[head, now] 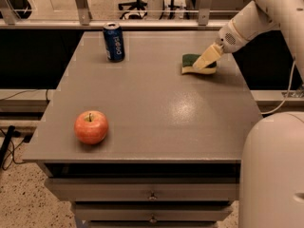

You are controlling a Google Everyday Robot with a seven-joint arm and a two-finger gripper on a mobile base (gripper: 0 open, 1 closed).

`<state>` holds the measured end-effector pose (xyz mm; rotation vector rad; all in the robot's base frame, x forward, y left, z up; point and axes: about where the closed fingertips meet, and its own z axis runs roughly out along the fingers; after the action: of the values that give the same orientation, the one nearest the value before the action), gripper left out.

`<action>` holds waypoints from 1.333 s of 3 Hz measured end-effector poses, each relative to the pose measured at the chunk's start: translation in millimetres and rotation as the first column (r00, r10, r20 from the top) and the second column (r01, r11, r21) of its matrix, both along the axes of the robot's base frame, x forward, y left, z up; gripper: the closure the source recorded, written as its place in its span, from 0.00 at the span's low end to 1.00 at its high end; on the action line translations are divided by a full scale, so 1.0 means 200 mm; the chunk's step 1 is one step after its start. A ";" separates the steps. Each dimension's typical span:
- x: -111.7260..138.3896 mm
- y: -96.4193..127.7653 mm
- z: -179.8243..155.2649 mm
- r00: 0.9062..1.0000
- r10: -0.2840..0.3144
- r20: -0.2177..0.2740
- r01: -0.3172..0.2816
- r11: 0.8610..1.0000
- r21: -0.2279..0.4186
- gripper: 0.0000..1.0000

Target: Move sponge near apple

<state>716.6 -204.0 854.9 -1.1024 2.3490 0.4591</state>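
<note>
Reaching down from the upper right, the robot's hand [206, 61] is resting its pale tip on the sponge [191, 63], well apart from the apple [91, 127], far off to the apple's right and behind it. Whether the hand is open, closed or gripping cannot be told from this angle. The sponge is lying flat on the grey counter [156, 103], dark green side up over yellow foam. The apple is sitting upright near the counter's front left edge, stem pointing up. Behind the apple, slightly to its right, a blue soda can [114, 42] is standing upright. The white arm [259, 13] is stretching in farther right of the apple than the sponge.
</note>
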 end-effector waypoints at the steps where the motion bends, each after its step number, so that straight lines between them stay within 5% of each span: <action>1: -0.10 0.06 0.12 0.998 0.065 0.019 -0.065 0.998 0.014 0.85; 2: -0.27 0.18 0.26 0.988 0.143 0.052 -0.144 0.989 0.028 1.00; 4: -0.69 0.56 0.24 0.943 0.325 0.078 -0.329 0.943 0.042 1.00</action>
<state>578.0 -92.8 902.7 -1.4657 2.0846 0.5885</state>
